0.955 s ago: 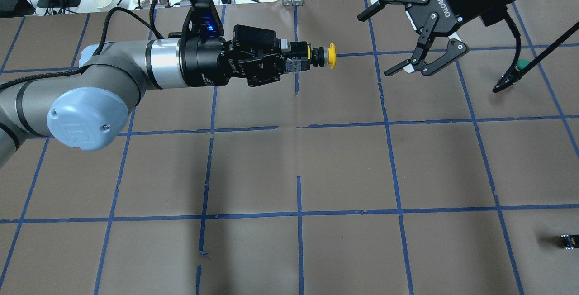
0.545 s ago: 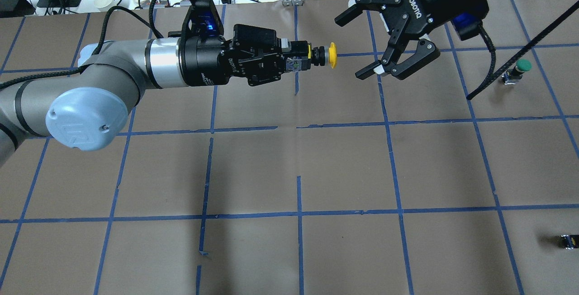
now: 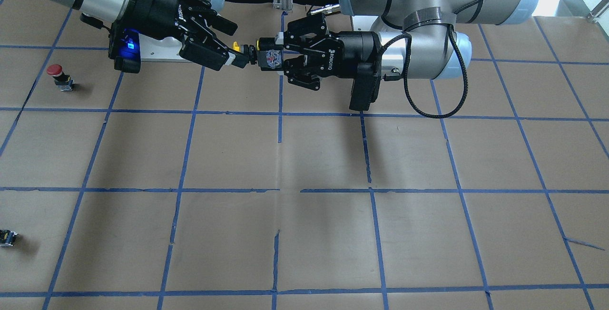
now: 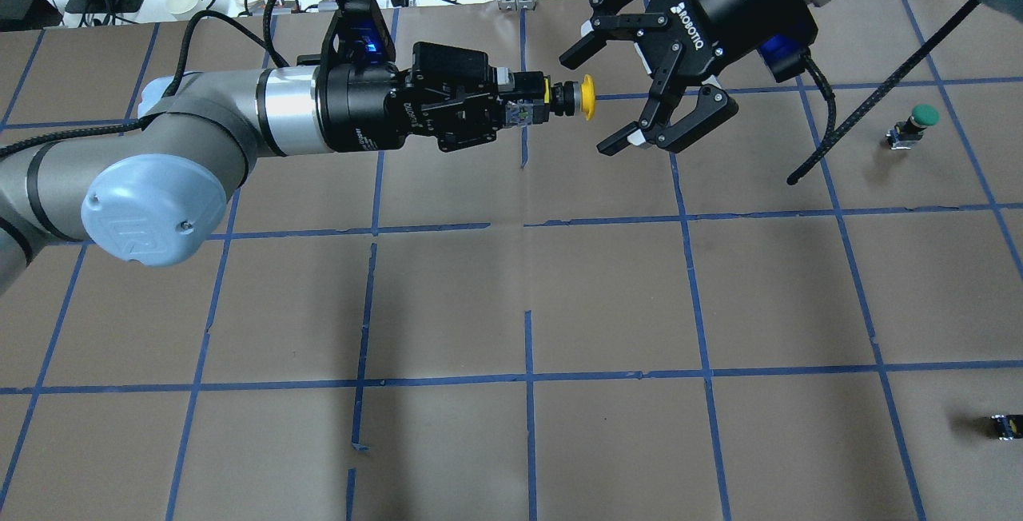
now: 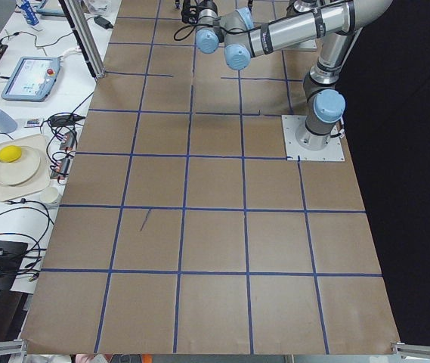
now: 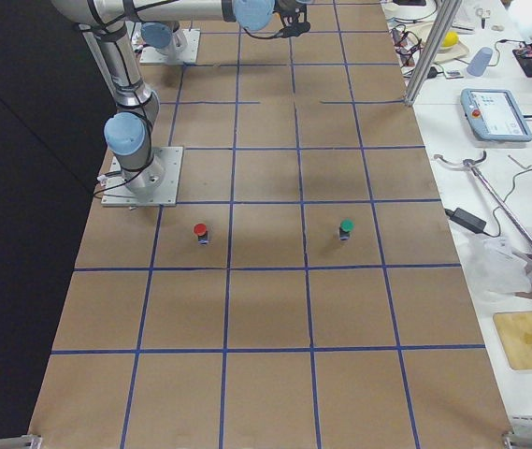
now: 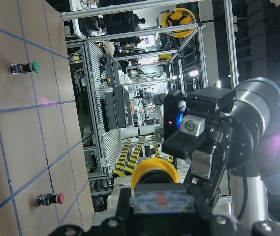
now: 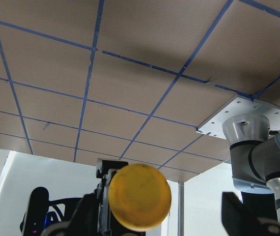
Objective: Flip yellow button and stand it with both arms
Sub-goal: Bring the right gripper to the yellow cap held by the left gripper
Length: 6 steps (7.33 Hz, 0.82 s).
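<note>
Over a brown gridded table (image 4: 607,297), toward its far middle. Held level in the air by its black body: the yellow button (image 4: 577,98), pinched tight in the left gripper (image 4: 523,102), cap aimed at the right gripper (image 4: 593,101). Spread wide there, fingers flanking the cap, gripping nothing.

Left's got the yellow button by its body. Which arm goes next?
Right. The right gripper is open at the exposed cap of the yellow button; the left gripper is shut on its black body.
</note>
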Motion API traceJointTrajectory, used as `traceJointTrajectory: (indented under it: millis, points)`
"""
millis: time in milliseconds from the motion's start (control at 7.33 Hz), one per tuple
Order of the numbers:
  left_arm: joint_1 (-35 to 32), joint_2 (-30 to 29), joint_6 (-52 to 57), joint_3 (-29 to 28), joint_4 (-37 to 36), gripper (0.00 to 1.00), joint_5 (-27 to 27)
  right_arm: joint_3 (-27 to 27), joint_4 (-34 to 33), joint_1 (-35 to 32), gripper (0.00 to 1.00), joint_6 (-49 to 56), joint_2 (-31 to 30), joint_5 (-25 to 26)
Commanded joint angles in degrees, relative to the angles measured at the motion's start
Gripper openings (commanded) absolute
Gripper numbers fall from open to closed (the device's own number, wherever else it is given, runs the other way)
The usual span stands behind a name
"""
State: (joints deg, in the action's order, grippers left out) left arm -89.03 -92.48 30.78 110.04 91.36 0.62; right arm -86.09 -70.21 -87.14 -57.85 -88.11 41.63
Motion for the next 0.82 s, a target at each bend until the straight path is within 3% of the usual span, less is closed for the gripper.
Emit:
traceJointTrajectory:
  millis: [0,273,409,545,682]
  points:
    - [0.0,-0.15,0.07,0.09,-0.21,0.02,0.0,-0.21,-0.99,-0.05,0.63,-0.07,0.21,0.56]
    - [0.0,-0.07,0.07,0.09,-0.39,0.02,-0.09,-0.04,-1.77,-0.05,0.4,-0.25,0.56,0.29]
    - [0.0,-0.07,0.16,0.0,-0.48,0.02,0.0,-0.04,-2.04,-0.05,0.37,-0.42,0.65,0.03]
    - [0.0,-0.07,-0.36,-0.09,-0.48,0.4,-0.09,0.05,-2.13,-0.05,0.33,-0.43,0.57,0.03]
    - [0.0,-0.33,-2.81,-0.09,-0.48,0.91,-0.09,0.22,-2.13,-0.05,0.31,-0.51,0.65,0.03]
